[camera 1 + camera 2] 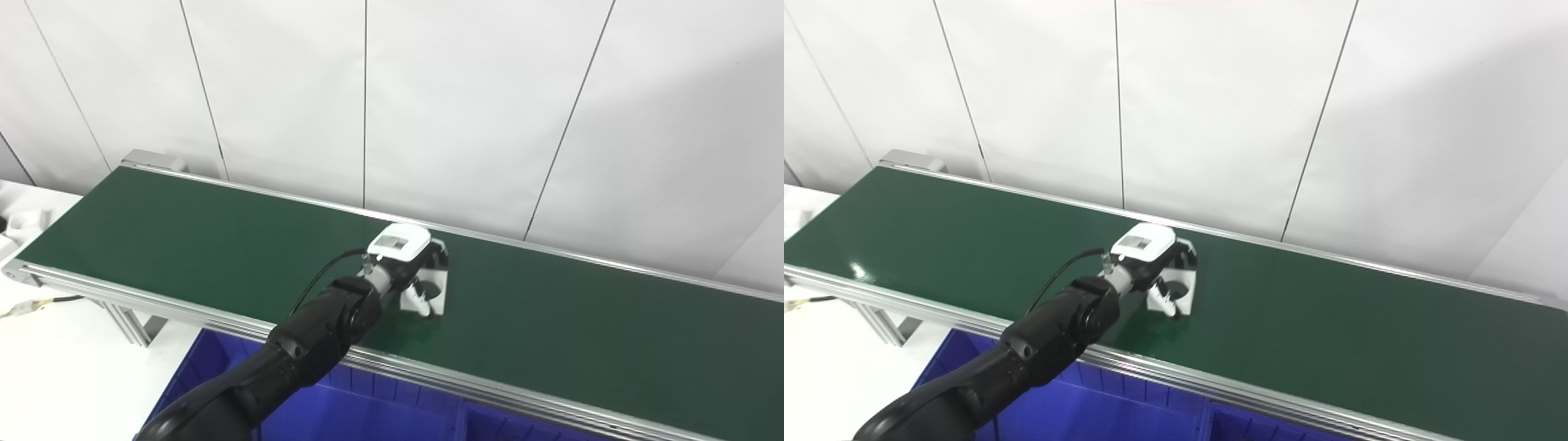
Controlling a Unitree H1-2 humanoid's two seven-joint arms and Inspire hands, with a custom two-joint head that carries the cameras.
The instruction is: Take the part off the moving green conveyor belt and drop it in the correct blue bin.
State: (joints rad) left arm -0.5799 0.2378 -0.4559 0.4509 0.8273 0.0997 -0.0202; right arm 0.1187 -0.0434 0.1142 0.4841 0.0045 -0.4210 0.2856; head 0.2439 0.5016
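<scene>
Right now the long dark green conveyor belt [184,239] with its silver aluminium side rails fills most of the scene, running from the far left toward the near right. Below its near rail sits the deep blue plastic bin [367,410], split by ribs into compartments; only part of it shows, so which compartment is the correct one I cannot say.

Over the belt reaches the black jointed left arm [306,343], coming in from the lower left, and at its end the left hand [409,264], white-backed with dark fingers, is down on the small white plastic part with a round hole [436,293]. That part lies flat on the belt, about midway across it. The fingers curl around its left edge and touch it, but I cannot tell whether they have actually clamped it or only rest there. The right hand is out of sight.

The risk, as I judge it, is the belt carrying the flat part out from under a half-made grip, so it slides free. A thin flat piece gives little to pinch; it could also tilt and fall short of the bin.
</scene>
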